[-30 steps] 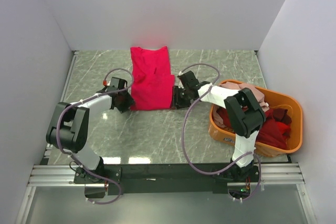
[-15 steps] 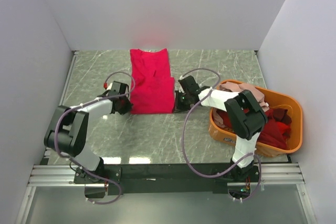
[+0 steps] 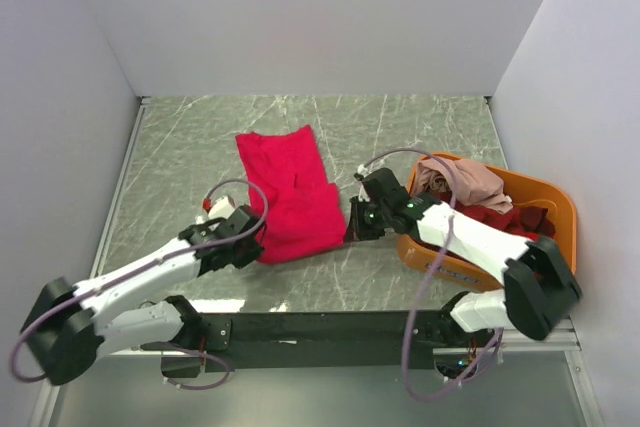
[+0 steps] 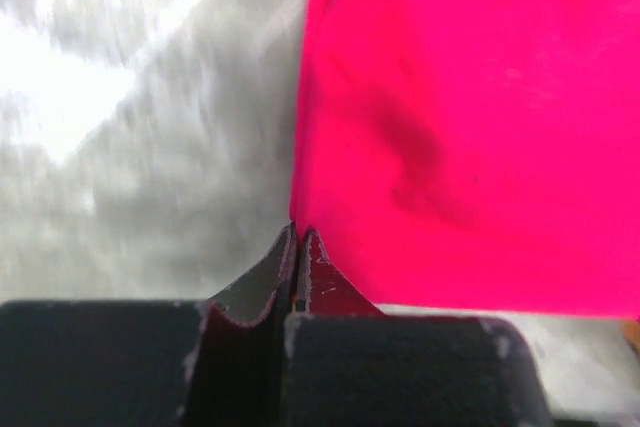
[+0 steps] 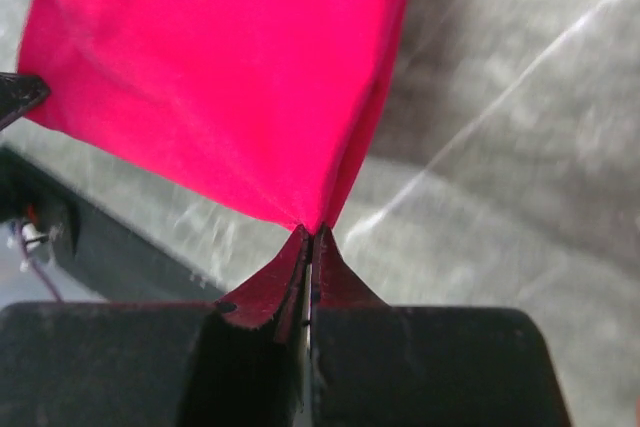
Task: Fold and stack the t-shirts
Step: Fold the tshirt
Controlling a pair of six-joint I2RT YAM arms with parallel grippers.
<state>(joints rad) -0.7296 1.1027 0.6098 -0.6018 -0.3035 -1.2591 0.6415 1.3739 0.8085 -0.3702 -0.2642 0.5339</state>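
A bright crimson-pink t-shirt (image 3: 290,192) lies stretched on the marble table, its far end skewed left. My left gripper (image 3: 252,244) is shut on its near left corner; in the left wrist view the cloth (image 4: 470,127) runs straight out of the pinched jaws of the left gripper (image 4: 297,232). My right gripper (image 3: 352,230) is shut on the near right corner, where the cloth (image 5: 230,77) hangs folded from the right gripper (image 5: 310,232). More t-shirts, pale dusty pink (image 3: 462,179) and dark red (image 3: 520,222), are piled in the basket.
The orange plastic basket (image 3: 440,265) stands at the right, close beside the right arm. White walls close in the table on three sides. A black rail (image 3: 330,327) runs along the near edge, and light purple cables loop off both arms.
Both grippers have shut on the shirt's near corners and pulled toward the near edge. The shirt has slid nearer and skewed, and both arms are drawn back and higher.
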